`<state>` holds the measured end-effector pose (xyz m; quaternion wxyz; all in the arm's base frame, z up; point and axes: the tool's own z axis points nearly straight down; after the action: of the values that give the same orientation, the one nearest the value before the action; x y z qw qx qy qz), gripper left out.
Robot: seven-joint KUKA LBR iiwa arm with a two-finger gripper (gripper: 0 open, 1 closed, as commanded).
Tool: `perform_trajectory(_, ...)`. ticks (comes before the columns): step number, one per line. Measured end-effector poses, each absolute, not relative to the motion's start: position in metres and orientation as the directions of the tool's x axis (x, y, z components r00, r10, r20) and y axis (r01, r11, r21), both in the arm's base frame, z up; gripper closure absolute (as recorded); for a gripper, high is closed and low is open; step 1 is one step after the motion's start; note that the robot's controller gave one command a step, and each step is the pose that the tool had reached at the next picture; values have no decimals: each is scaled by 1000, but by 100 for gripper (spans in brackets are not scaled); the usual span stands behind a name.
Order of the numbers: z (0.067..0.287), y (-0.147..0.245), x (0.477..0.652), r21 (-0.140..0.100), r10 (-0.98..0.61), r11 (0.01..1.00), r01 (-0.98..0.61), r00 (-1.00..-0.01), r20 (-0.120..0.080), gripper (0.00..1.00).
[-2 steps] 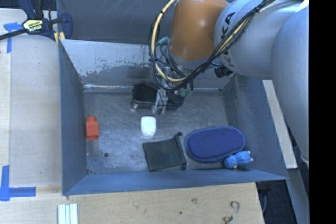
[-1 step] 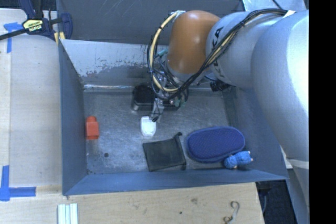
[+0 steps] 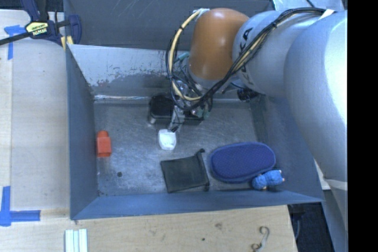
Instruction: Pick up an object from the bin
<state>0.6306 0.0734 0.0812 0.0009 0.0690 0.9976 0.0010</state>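
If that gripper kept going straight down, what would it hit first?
Probably the small white lump under the gripper, mid-bin; a black block lies close beside it, so depth leaves doubt.

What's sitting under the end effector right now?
A small white crumpled lump lies on the grey bin floor at the tip of the end effector. Anything beneath its dark body is covered.

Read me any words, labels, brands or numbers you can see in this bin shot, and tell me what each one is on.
No text can be read here.
dark marks, perhaps lettering, on the grey arm beside its orange cover: partly behind cables, unreadable.
orange block, white lump, dark square pad, blue oval pad: no print visible.
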Motion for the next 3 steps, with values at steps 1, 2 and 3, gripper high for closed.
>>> perform_trajectory(1, 81, 126, 615, 1, 85, 996, 85, -996, -28, 100)
perform_trajectory(2, 112, 121, 614, -2, 96, 995, 96, -995, -1, 100)
perform_trajectory(3, 156, 130, 604, 0, 110, 994, 110, -994, 1, 100)
